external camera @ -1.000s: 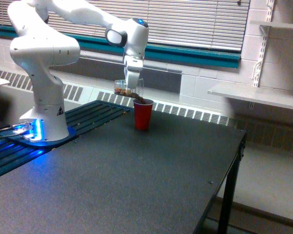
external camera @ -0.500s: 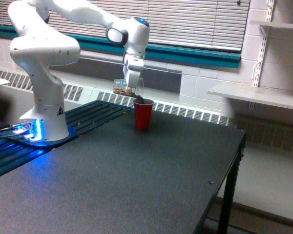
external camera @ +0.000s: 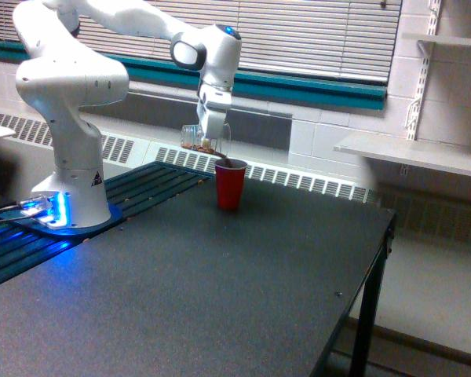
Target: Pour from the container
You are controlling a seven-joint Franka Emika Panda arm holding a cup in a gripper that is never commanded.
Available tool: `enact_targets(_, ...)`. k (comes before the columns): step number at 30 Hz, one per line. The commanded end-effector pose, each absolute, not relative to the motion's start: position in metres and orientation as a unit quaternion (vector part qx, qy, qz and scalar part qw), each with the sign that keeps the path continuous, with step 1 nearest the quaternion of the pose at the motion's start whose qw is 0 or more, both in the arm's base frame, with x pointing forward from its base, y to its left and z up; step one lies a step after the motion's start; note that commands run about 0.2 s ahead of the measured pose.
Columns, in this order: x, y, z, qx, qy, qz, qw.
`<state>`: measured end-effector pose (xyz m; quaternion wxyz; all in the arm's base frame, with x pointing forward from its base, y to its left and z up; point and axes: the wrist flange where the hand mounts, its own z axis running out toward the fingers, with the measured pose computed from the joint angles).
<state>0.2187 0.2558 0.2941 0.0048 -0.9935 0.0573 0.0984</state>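
Mouth over rim is the relation that matters here: the container lies tipped on its side in the air, its long axis close to level, base toward the exterior view's left and open mouth toward the exterior view's right, where it hangs just above and slightly left of the red cup standing upright on the desk. The hand comes down from above and is pinching the container across its middle, so the cup sits directly under the wrist, not off to a side. Dark brown granules show along the container's lower wall and at the red cup's rim. Judging by this tilt, any further turn should keep the mouth above the rim.
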Motion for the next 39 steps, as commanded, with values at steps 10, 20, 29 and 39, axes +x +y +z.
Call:
enact_targets(10,0.22,0.26,0.303,-0.994,0.025,0.107,0.0)
enact_targets(20,0.225,0.253,0.302,-0.993,0.026,0.112,-0.009)
enact_targets(29,0.23,0.247,0.305,-0.994,0.031,0.107,-0.01)
enact_targets(39,0.226,0.252,0.31,-0.994,0.022,0.106,-0.002)
